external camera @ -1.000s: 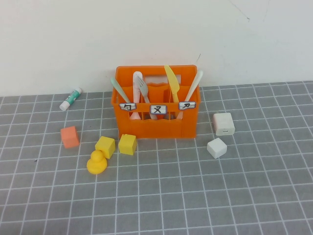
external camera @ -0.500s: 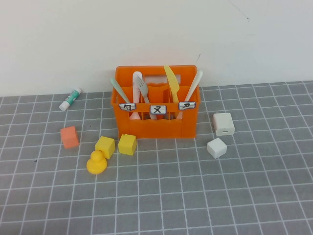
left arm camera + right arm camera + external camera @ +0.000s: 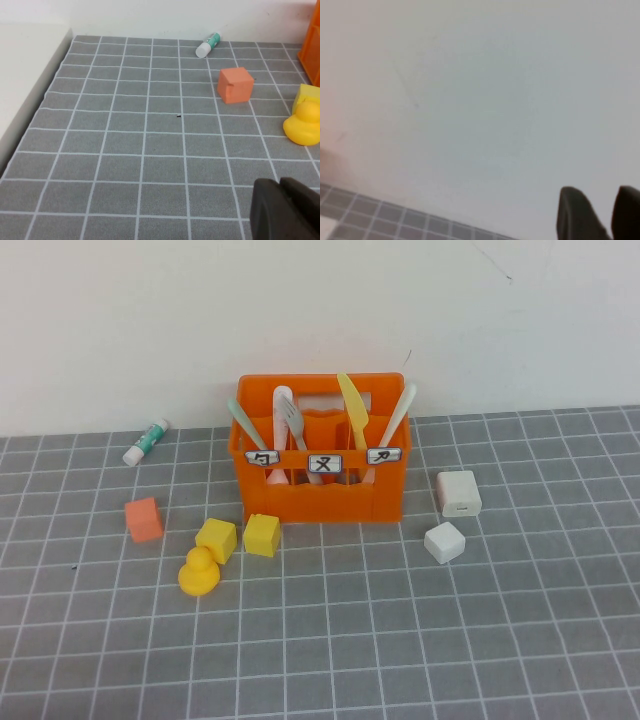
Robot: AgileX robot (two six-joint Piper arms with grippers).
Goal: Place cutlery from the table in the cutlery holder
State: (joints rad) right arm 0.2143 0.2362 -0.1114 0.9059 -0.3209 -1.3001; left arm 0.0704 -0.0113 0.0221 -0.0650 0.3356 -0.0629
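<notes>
The orange cutlery holder (image 3: 320,498) stands at the back middle of the grey tiled table (image 3: 400,640). The mint-green spoon (image 3: 240,417), pink spoon (image 3: 281,408), grey fork (image 3: 292,420), yellow knife (image 3: 350,405) and white knife (image 3: 400,410) all stand upright in its compartments. Neither arm shows in the high view. My left gripper (image 3: 280,181) is shut and empty, low over the table left of the holder. My right gripper (image 3: 600,191) faces the pale wall, with its fingers a little apart and empty.
A small orange cube (image 3: 143,519), two yellow cubes (image 3: 216,539) (image 3: 262,535) and a yellow duck (image 3: 199,571) lie front left of the holder. Two white cubes (image 3: 458,493) (image 3: 443,541) lie to its right. A glue tube (image 3: 146,441) lies at the back left. The table's left edge shows in the left wrist view.
</notes>
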